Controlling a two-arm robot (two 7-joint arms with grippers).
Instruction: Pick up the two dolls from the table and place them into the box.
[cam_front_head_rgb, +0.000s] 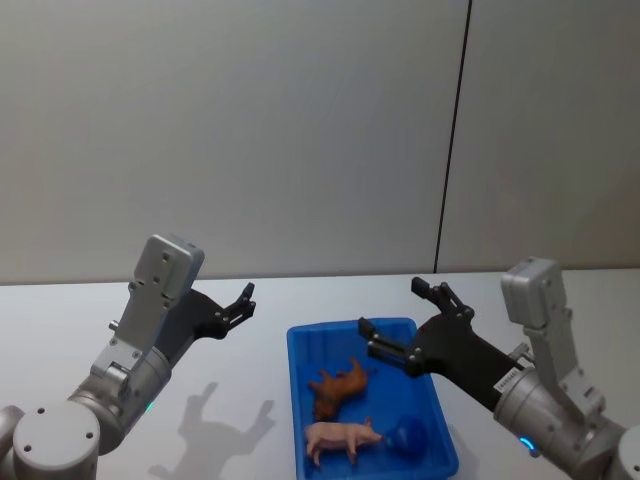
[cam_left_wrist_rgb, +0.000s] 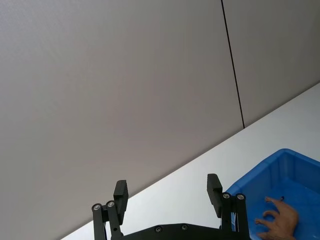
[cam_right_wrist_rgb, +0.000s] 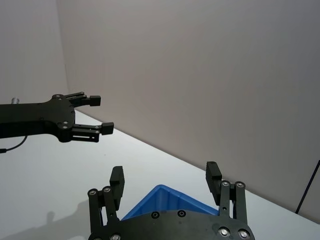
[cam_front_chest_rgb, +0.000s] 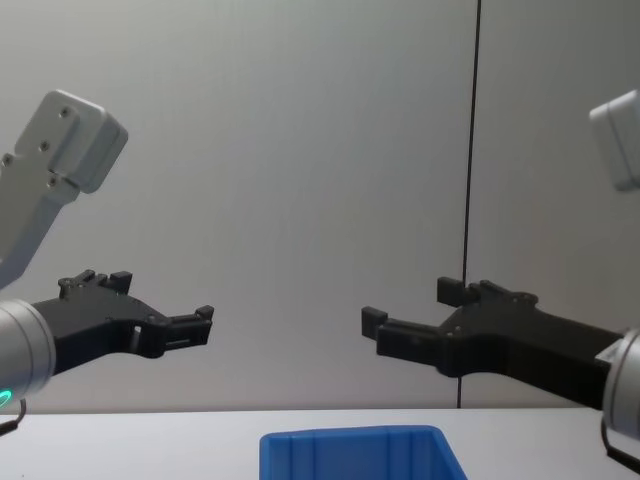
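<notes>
Overhead, left claw (cam_front_head_rgb: 242, 302) spread beside box (cam_front_head_rgb: 300, 400), right claw (cam_front_head_rgb: 398, 318) spread over its rim, both dolls (cam_front_head_rgb: 340, 385) inside.

2 dolls (cam_front_head_rgb: 340, 385) lie in the box (cam_front_head_rgb: 300, 340), apparently apart.

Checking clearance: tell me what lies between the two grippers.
In the chest view, only air separates the left gripper and right gripper; the box sits below.

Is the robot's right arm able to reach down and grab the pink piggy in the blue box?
Probably yes. The right gripper hangs open above the blue box, and the pink piggy lies uncovered inside, beside the brown toy and a blue thing. Nothing blocks the way down, though those neighbours lie close.
</notes>
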